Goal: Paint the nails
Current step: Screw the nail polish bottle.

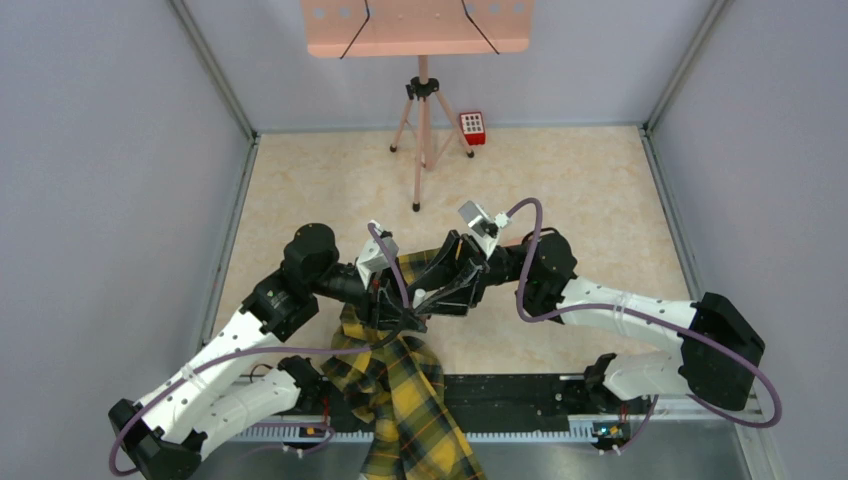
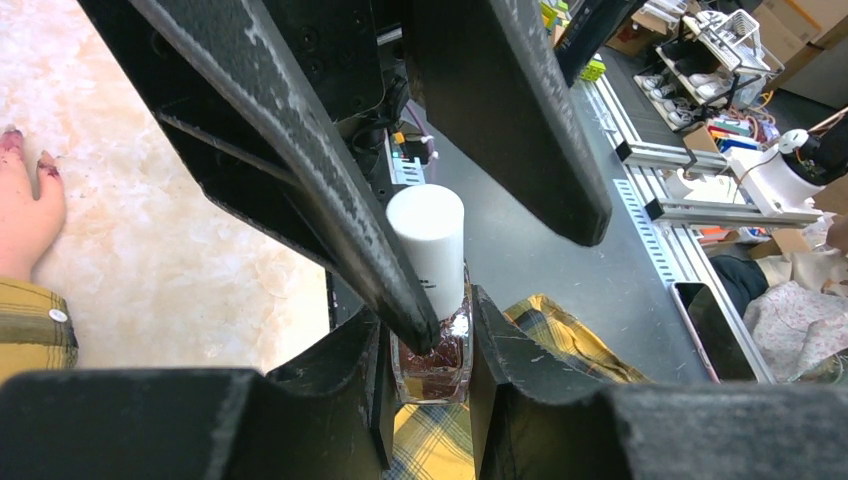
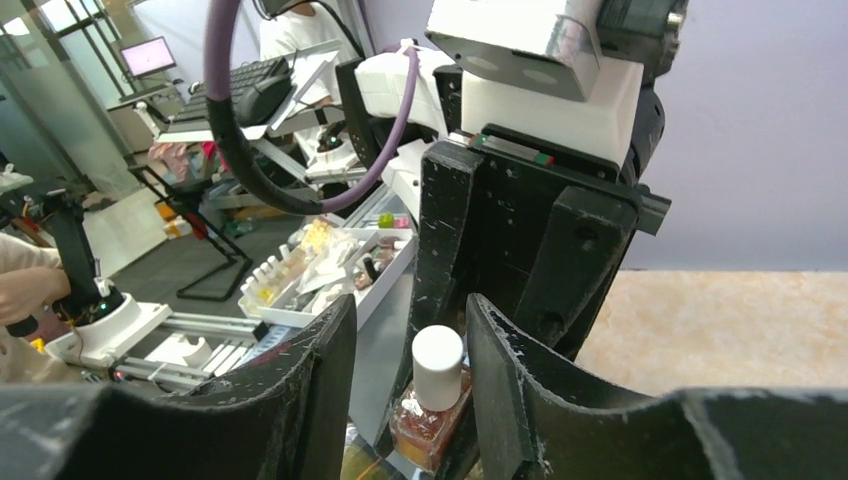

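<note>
My left gripper point(image 2: 428, 335) is shut on a small glass nail polish bottle point(image 2: 432, 362) of dark red polish with a white cap point(image 2: 427, 238). My right gripper point(image 3: 410, 310) is open, with its fingers point(image 2: 300, 150) on either side of the cap point(image 3: 437, 365). One finger is close to the cap and the other stands apart from it. Both grippers meet mid-table point(image 1: 420, 297) above the yellow-black plaid sleeve point(image 1: 405, 400). The pale mannequin hand point(image 2: 22, 215) lies flat on the table at the left edge of the left wrist view. Its dark red nails point(image 2: 45, 162) are smeared.
A pink board on a tripod point(image 1: 422, 110) stands at the back of the table. A small red keypad box point(image 1: 472, 127) sits beside it. Grey walls close the sides. A white tray of bottles point(image 3: 330, 262) sits off the table beyond the rail.
</note>
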`<state>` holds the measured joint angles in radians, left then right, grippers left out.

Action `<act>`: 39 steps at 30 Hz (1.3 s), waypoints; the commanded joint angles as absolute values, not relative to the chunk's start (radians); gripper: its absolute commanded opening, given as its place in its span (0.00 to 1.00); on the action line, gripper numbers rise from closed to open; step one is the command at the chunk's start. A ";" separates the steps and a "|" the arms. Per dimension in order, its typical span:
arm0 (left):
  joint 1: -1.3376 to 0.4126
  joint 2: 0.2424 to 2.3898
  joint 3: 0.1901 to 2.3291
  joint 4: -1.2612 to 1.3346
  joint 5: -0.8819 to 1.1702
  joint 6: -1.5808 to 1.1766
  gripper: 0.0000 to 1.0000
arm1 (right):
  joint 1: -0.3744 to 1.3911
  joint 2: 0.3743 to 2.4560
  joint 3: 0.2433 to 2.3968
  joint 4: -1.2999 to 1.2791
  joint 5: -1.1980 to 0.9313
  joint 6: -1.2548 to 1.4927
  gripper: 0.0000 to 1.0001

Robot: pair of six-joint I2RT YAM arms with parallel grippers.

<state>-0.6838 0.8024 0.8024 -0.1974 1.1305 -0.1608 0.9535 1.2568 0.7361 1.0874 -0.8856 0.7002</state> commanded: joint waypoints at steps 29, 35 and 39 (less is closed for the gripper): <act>-0.683 0.708 0.841 -0.276 0.600 -0.046 0.00 | 0.995 1.281 0.799 0.632 -0.777 0.494 0.00; -0.680 0.686 0.828 -0.266 0.453 -0.051 0.00 | 1.011 1.330 0.804 0.579 -0.687 0.499 0.00; -0.680 0.690 0.827 -0.276 0.344 -0.054 0.00 | 1.031 1.362 0.835 0.493 -0.584 0.489 0.00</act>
